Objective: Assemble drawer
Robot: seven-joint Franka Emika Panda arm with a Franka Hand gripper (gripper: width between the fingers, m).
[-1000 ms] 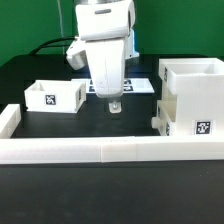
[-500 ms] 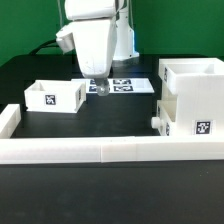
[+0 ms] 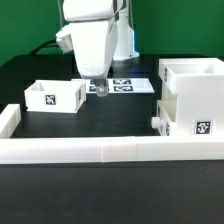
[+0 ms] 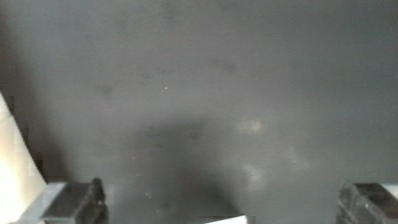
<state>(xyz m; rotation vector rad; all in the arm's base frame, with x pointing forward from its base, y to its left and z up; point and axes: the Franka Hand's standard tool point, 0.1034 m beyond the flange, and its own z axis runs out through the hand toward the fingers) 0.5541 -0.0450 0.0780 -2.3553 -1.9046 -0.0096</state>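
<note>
The white open-topped tray [image 3: 55,95] with a square tag stands at the exterior view's left. The tall boxy housing [image 3: 192,80] stands at the exterior view's right. A lower tagged white part [image 3: 190,122] sits at its left side, with a small knob towards the middle. My gripper [image 3: 99,90] hangs low over the black table just to the right of the tray, touching nothing. In the wrist view the gripper [image 4: 222,192] is open and empty, with both fingers [image 4: 75,200] wide apart over bare table. A white edge [image 4: 15,150] shows at one side.
The long low white border wall [image 3: 110,150] runs along the front and turns back at the exterior view's left. The marker board [image 3: 132,85] lies flat behind my gripper. The black table [image 3: 120,115] lies between tray and housing.
Since one second ago my arm has moved to the exterior view's left and back, towards the tray. Over the last half second it has stayed still.
</note>
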